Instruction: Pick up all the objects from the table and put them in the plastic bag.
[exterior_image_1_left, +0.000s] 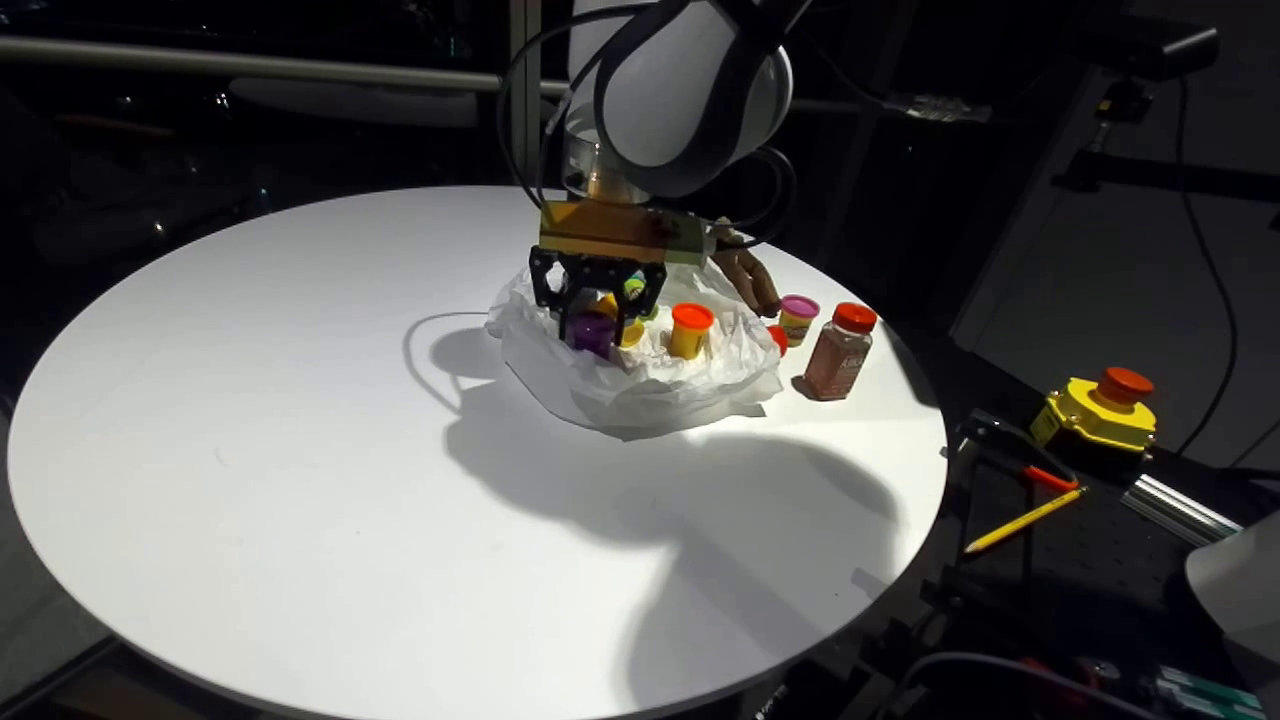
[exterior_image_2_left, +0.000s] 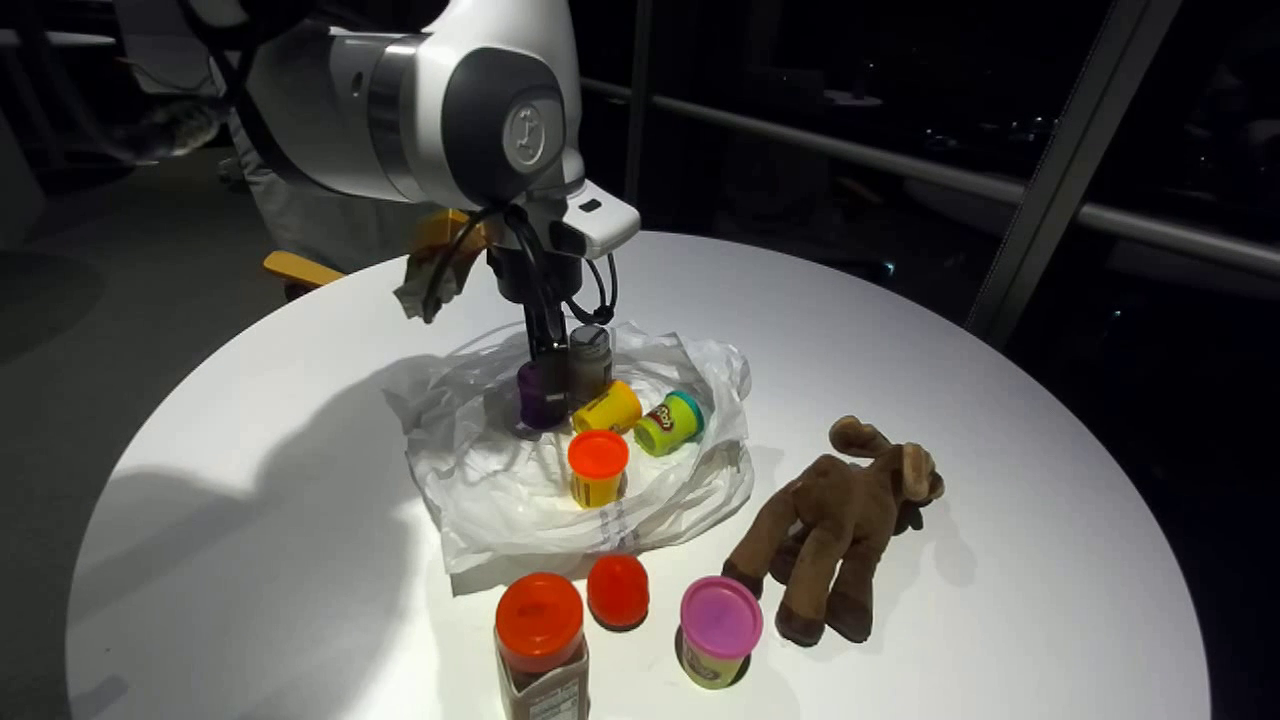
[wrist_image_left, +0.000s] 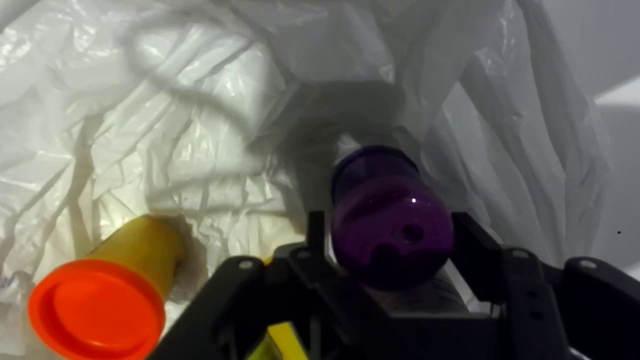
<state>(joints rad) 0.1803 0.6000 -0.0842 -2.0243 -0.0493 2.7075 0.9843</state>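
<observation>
Where fingers (wrist_image_left: 472, 245) stand apart, purple cup (wrist_image_left: 392, 232) between

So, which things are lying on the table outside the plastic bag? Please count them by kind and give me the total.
Red-capped bottle: 1
Pink-lidded tub: 1
Brown furry toy: 1
Red piece, exact kind unclear: 1
Total: 4

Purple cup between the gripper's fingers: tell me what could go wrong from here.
The gripper closely straddles the purple cup, so lifting off could drag or tip it. The bottle beside that cup might get knocked over. The bag is crumpled and loose, so it could snag on the gripper.
</observation>
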